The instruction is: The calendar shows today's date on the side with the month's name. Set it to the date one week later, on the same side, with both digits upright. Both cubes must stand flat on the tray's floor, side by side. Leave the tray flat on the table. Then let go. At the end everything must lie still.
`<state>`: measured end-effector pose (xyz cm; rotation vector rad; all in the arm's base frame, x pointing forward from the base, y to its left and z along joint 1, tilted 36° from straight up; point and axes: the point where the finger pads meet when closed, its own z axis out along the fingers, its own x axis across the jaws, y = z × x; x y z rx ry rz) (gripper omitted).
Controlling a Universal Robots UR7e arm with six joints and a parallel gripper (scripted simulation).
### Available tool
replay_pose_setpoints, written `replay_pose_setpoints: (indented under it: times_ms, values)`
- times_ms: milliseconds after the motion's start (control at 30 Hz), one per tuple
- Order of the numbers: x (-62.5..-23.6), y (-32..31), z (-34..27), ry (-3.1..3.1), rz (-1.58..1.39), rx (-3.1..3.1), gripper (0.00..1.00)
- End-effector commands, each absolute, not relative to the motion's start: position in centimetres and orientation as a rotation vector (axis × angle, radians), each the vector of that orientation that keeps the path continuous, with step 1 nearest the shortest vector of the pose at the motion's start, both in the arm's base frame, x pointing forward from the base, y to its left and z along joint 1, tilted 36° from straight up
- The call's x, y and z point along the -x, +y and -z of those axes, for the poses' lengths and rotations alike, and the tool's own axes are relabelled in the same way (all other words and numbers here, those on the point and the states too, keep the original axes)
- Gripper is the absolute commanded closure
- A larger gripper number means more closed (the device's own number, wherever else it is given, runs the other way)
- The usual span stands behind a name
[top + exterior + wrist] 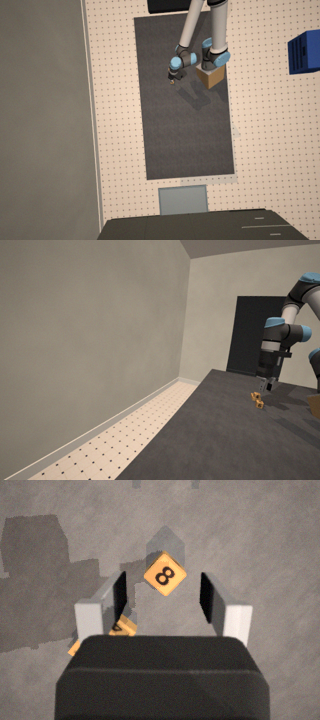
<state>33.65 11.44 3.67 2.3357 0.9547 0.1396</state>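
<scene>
The loose cube (259, 404) (165, 574) stands on the table (187, 129) (219, 426) (280, 645), outside the tray, with a 6 on the side facing the exterior view and an 8 on top. In the wrist view its corners point towards the claw's two fingers, so its faces are turned at a slant to them.

Just behind the loose cube and a little to its left, as the exterior view has it, is the tray (252, 397) (131, 622). The second cube (256, 395) (118, 628) is in it, a 4 showing on its side. In the wrist view the claw's body covers most of both. Whether that cube sits flat is too small to tell, and no month's name can be read.

Above and beyond the loose cube hangs the claw (171, 79) (265, 389) (163, 587), its fingers spread wide with nothing between them, apart from both cubes. From above, only a small orange patch (172, 82) shows by its tips; which piece that is, I cannot tell.

Well to the right of the loose cube in the exterior view is the arm's block (210, 80) (314, 405). Far behind the cube, past the table's end, a dark panel (245, 333) stands against the wall (211, 317).
</scene>
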Motion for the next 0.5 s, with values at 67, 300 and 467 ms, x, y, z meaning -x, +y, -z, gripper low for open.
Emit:
replay_pose_setpoints:
  times_ms: [67, 300, 467]
  values:
    - [-33.77, 11.39, -3.63, 0.749, -0.211, -2.417, 0.00]
    - [-33.95, 11.21, -3.61, 0.459, -0.305, -2.503, 0.00]
    - [-34.06, 11.07, -3.63, 0.304, -0.354, -2.537, 0.00]
